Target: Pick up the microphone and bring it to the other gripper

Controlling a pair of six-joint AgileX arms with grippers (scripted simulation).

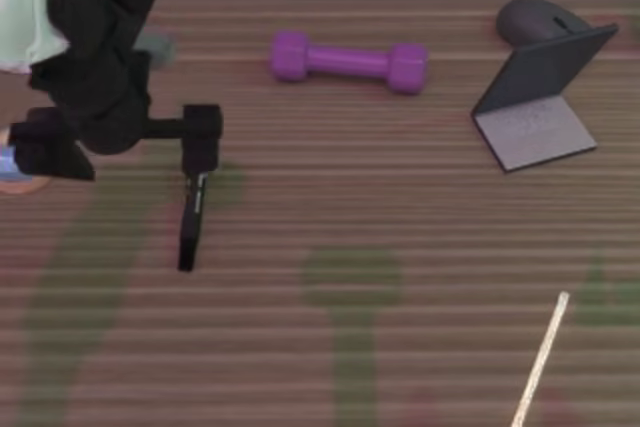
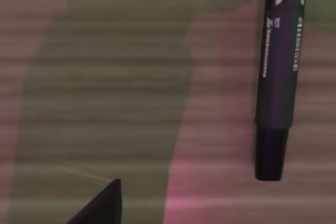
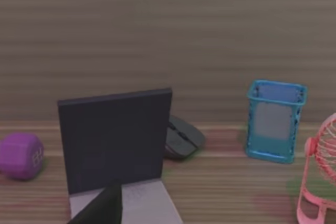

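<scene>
The microphone (image 1: 190, 219) lies flat on the striped table at the left, a slim black stick pointing toward the front edge. My left gripper (image 1: 200, 139) hangs over its head end, which the top view hides. In the left wrist view the microphone (image 2: 277, 77) lies apart from one dark fingertip (image 2: 104, 204), with a trace of the silvery head at the picture's edge. The left gripper is open, with nothing between its fingers. My right gripper (image 3: 149, 208) is out of the top view; one fingertip (image 3: 105, 205) shows, open and holding nothing.
A purple dumbbell (image 1: 348, 60) lies at the back middle. An open laptop (image 1: 540, 97) and a dark mouse (image 1: 535, 19) stand at the back right. A thin pale stick (image 1: 540, 359) lies front right. A blue mesh cup (image 3: 275, 121) and pink fan (image 3: 320, 174) stand beyond.
</scene>
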